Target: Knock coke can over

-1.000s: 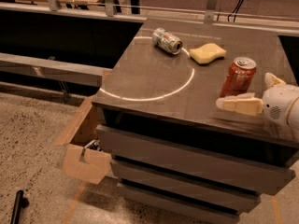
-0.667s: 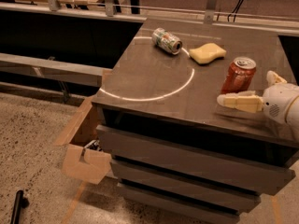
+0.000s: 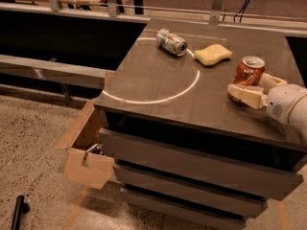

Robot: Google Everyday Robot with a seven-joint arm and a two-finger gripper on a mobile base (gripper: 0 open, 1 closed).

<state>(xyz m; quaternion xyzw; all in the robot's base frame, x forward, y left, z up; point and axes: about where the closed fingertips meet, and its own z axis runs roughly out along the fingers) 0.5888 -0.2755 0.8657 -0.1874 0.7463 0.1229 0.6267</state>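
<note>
The red-orange coke can (image 3: 249,72) stands upright near the right edge of the dark table (image 3: 158,80). My gripper (image 3: 247,85) reaches in from the right at the can's base. Its cream near finger (image 3: 245,95) lies across the front of the can's lower part. The far finger (image 3: 271,80) shows just right of and behind the can. The jaws are apart with the can's base between them. The white wrist (image 3: 288,104) sits at the right edge of the view.
A green-and-white silver can (image 3: 171,41) lies on its side at the back of the table. A yellow sponge (image 3: 212,54) lies beside it. A white arc (image 3: 158,98) is marked on the tabletop. An open cardboard box (image 3: 88,152) stands on the floor at left.
My gripper has moved in toward the can. The near finger, earlier in front of the can, now overlaps its base. The can still stands upright.
</note>
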